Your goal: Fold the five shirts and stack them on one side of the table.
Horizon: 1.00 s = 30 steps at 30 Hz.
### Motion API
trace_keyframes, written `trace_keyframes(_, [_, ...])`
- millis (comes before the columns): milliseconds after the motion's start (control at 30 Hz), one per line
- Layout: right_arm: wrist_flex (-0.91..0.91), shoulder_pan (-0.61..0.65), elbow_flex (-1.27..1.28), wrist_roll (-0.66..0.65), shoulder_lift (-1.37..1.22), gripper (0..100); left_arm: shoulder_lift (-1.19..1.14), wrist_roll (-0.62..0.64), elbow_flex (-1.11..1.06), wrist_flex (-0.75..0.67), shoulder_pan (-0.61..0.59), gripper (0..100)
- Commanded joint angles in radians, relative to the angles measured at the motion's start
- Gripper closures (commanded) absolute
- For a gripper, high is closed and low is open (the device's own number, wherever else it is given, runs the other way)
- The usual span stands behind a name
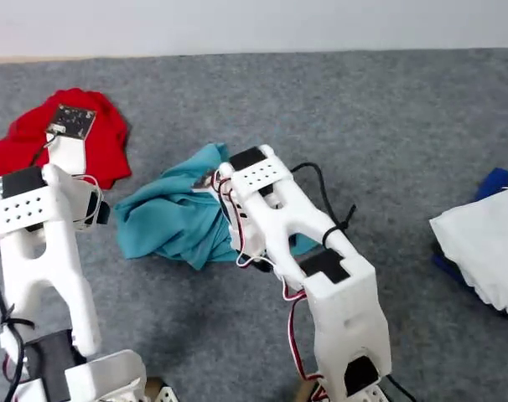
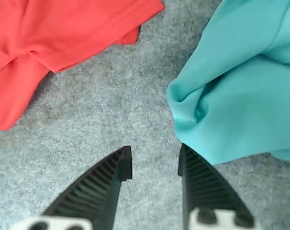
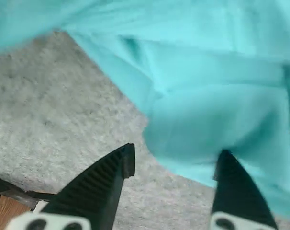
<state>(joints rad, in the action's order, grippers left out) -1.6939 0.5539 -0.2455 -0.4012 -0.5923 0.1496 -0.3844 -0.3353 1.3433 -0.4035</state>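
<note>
The coming move turns on the crumpled teal knit shirt (image 1: 166,219). It lies in a heap near the middle of the grey felt-covered worktop (image 1: 388,126), between your two arms. Seen from above, its long axis runs on a slant, from the end beside your left arm to the end under your right arm's wrist.

Your right gripper (image 3: 177,160) is the nearer one. It hangs directly over the heap, and a folded edge of teal cloth passes between its jaws. The jaws are spread wide and grasp nothing; whether they touch the cloth I cannot tell.

Your left gripper (image 2: 154,163) hovers over bare worktop in the gap between the teal heap and the rumpled red knit shirt (image 2: 49,43). Its jaws are parted less widely and are empty. The teal shirt's bunched edge sits just beside one jaw; the red shirt lies farther off.

I judge the heap needs spreading flat before any fold, with each gripper taking the end nearest it. The folded white cloth pile (image 1: 484,239), lying on blue fabric (image 1: 495,182), sits well apart at the worktop's right side.
</note>
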Motion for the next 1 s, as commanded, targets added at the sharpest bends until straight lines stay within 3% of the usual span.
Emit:
trace_keyframes(0, [-0.019,-0.018,-0.084,0.006,0.001,88.0,0.032,0.008,0.005,-0.018,-0.006,84])
trace_keyframes(100, [-0.073,-0.058,-0.144,0.009,0.001,99.5,0.037,0.009,0.005,-0.014,-0.002,84])
trace_keyframes(333, [-0.102,-0.18,-0.215,0.006,0.088,98.8,0.041,0.041,0.018,0.032,-0.002,84])
trace_keyframes(667, [-0.102,-0.216,-0.209,0.005,0.476,98.8,0.041,0.043,0.096,0.112,0.025,84])
trace_keyframes(800, [-0.101,-0.213,-0.169,0.005,0.484,98.8,0.041,0.037,0.097,0.178,0.176,84])
trace_keyframes(967, [-0.099,-0.216,-0.138,0.005,0.437,98.8,0.04,0.008,0.091,0.229,0.511,84])
